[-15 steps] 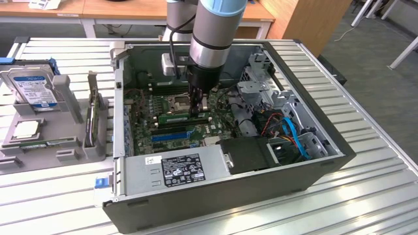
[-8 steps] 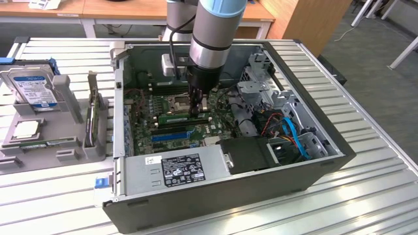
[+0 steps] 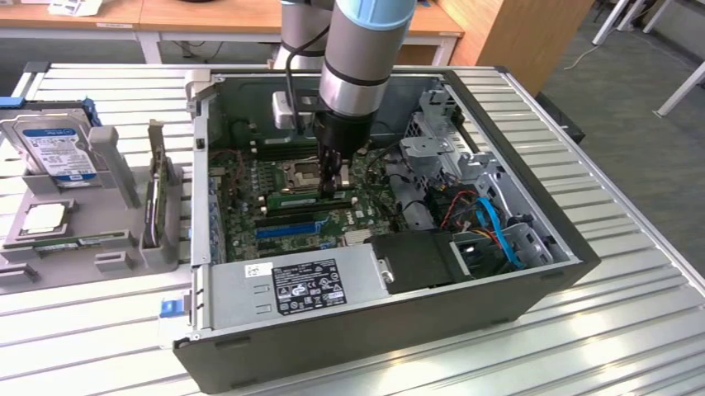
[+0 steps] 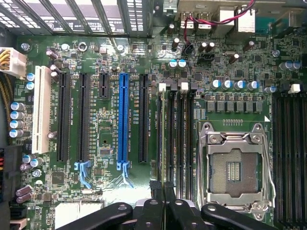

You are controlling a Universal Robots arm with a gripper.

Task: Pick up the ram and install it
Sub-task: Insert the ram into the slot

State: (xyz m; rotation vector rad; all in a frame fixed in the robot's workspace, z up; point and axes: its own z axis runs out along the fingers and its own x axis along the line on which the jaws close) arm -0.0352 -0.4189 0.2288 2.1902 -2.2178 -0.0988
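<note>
The ram [image 3: 303, 199] is a thin green stick lying along a memory slot on the motherboard inside the open computer case [image 3: 385, 346]. My gripper [image 3: 333, 188] reaches straight down into the case and stands on the stick's top edge. In the wrist view the gripper [image 4: 161, 187] has its two black fingertips [image 4: 154, 184] drawn close together over the ram [image 4: 161, 143], seen edge-on as a narrow strip in the outermost of the black memory slots [image 4: 181, 139]. I cannot tell whether the stick is fully seated.
The bare CPU socket [image 4: 235, 167] lies right beside the slots. A blue expansion slot [image 4: 123, 120] and black ones lie on the other side. A power supply [image 3: 297, 285] and blue cables [image 3: 496, 227] crowd the case front. A grey holder [image 3: 111, 256] with a hard drive [image 3: 49, 144] stands at the exterior view's left.
</note>
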